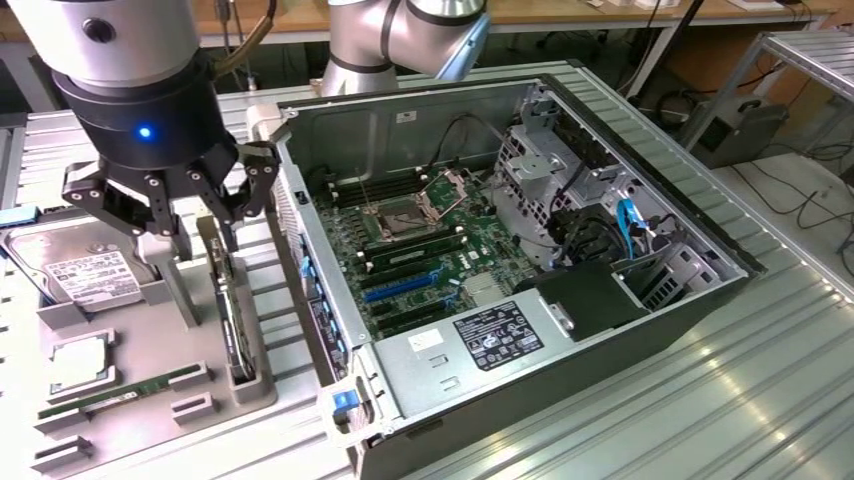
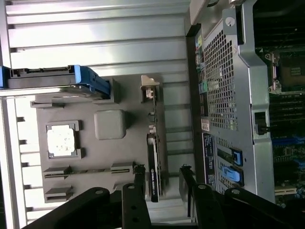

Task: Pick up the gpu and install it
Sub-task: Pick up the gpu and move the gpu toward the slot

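Black jointed tool (image 2: 162, 179) released, hanging directly above its target.
Thin flat black rectangular gpu (image 2: 153, 164) stood on edge in the grey moulded tray (image 2: 126, 148), long axis running between the spread fingers (image 2: 138, 172).

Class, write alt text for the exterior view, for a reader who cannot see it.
A robot arm's open gripper hangs over the gpu, a thin black card standing on edge in a grey holder tray at the exterior view's left. Towards the exterior view's right, an open computer case shows its green motherboard.
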Controlling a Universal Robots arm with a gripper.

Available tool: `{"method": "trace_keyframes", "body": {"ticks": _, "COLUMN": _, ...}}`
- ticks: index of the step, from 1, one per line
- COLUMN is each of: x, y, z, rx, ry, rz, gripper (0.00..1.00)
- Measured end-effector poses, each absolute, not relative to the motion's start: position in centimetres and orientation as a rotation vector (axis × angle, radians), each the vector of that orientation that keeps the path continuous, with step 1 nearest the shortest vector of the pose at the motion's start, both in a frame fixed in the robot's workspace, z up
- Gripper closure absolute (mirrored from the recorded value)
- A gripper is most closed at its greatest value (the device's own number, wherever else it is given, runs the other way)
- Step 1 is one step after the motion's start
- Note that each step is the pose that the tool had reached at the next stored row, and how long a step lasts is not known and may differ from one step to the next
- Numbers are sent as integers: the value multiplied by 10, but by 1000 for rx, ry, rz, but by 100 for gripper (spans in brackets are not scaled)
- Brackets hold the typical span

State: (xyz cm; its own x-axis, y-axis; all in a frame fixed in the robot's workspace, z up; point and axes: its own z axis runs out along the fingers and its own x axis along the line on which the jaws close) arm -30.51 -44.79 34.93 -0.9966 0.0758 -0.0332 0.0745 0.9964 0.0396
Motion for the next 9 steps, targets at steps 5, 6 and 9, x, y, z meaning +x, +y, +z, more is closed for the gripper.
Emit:
{"method": "trace_keyframes", "body": {"ticks": 5, "x": -306, "y": -449, "z": 337, "rx": 117, "ry": 3103, "rz": 60, "gripper": 58}}
{"method": "trace_keyframes", "body": {"ticks": 6, "x": -306, "y": -450, "z": 335, "rx": 117, "ry": 3103, "rz": 60, "gripper": 58}}
{"method": "trace_keyframes", "body": {"ticks": 9, "x": -306, "y": -451, "z": 328, "rx": 115, "ry": 3104, "rz": 60, "gripper": 58}}
